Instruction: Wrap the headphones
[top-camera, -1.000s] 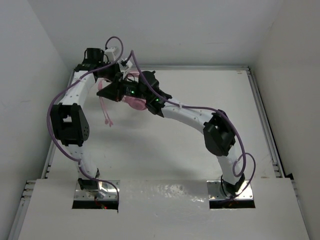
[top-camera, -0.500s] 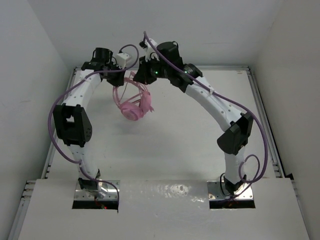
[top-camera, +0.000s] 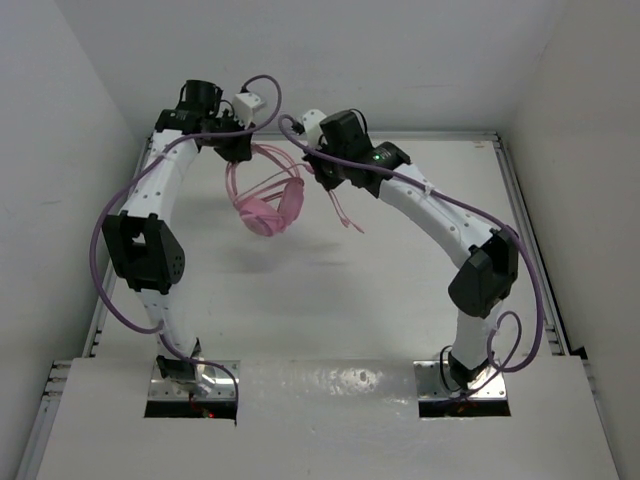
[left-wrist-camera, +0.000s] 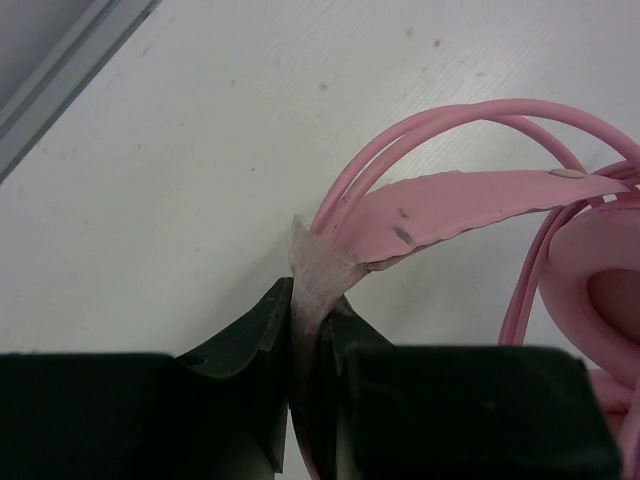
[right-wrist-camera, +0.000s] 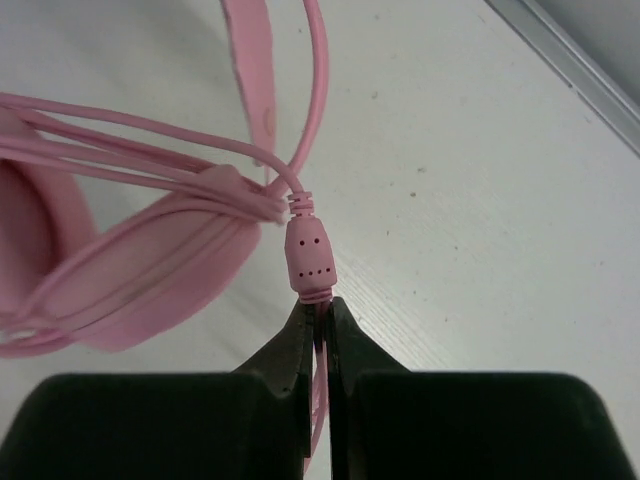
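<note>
Headphones (top-camera: 268, 205) hang in the air between my arms in the top view, the left gripper (top-camera: 240, 150) up-left of them and the right gripper (top-camera: 318, 172) just right. Left wrist: jaws clenched on the headband (left-wrist-camera: 470, 205), which arcs away rightward. Right wrist: jaws pinching the cord (right-wrist-camera: 318, 100) just below its inline block (right-wrist-camera: 308, 260), straight ahead.

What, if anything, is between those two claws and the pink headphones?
Nothing visible stands in the way. The left gripper is shut on the middle of the headband, and the right gripper is shut on the thin cord just below its small control piece. The headphones hang between them.
</note>
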